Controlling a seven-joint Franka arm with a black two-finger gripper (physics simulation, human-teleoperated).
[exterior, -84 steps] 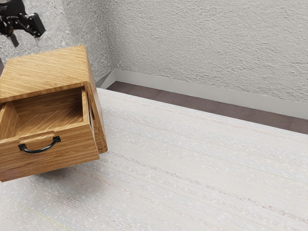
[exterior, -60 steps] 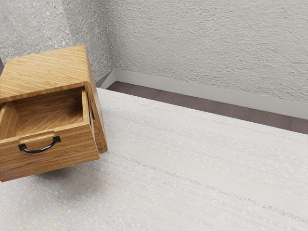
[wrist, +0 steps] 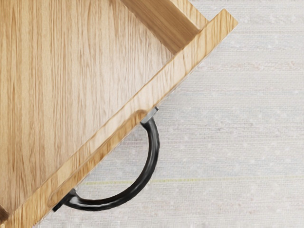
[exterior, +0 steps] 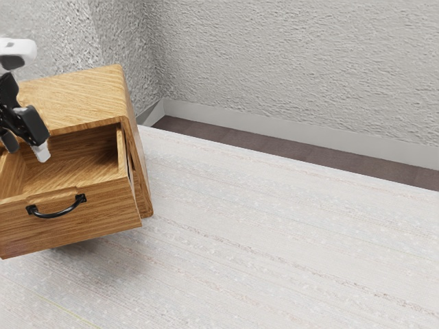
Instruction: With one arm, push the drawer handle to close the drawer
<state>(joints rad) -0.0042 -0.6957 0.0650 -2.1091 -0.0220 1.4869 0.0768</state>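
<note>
Black tool (exterior: 26, 147) above drawer (exterior: 103, 218), exterior view

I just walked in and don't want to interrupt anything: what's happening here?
A robot arm is at work by a small wooden cabinet whose drawer stands open. Its pincer is open and hangs over the drawer, holding nothing. The black handle is untouched, and the drawer is not yet pushed shut.
</note>
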